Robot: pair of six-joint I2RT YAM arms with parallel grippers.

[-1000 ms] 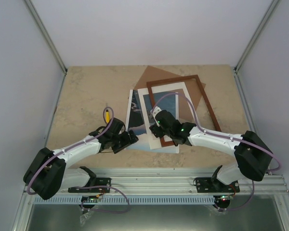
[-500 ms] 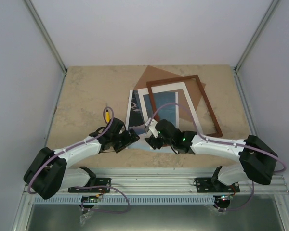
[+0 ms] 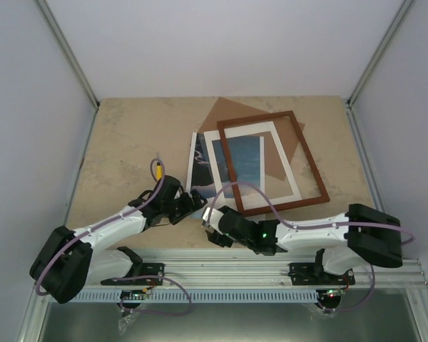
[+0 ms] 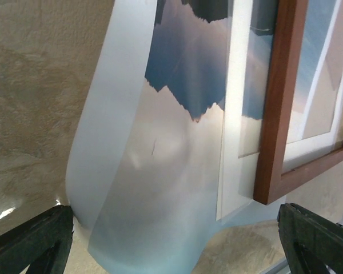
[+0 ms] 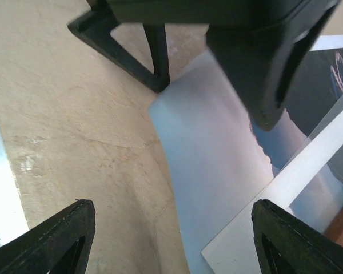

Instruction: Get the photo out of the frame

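The frame point(image 3: 257, 118), thin reddish-brown wood, lies tilted at the table's middle right; its corner point(image 4: 274, 171) shows in the left wrist view. The photo point(image 3: 198, 167) of sea and cliffs sticks out leftward from under the white mat. Its pale near end point(image 4: 160, 188) curls up off the table. My left gripper point(image 3: 195, 202) is open, its jaws point(image 4: 171, 251) spread either side of that curled end. My right gripper point(image 3: 211, 218) is open too, low over the table by the photo's near corner point(image 5: 217, 165), with nothing between its jaws point(image 5: 171, 240).
A white mat point(image 3: 289, 171) lies under the frame and over the photo. A brown backing board point(image 3: 242, 109) rests behind them. The left gripper's body point(image 5: 228, 45) fills the top of the right wrist view. A metal rail point(image 3: 271, 274) runs along the near edge.
My right arm has drawn back off the frame, toward the near edge and leftward, ending beside the left gripper. The left gripper has stayed almost still at the photo's near end.
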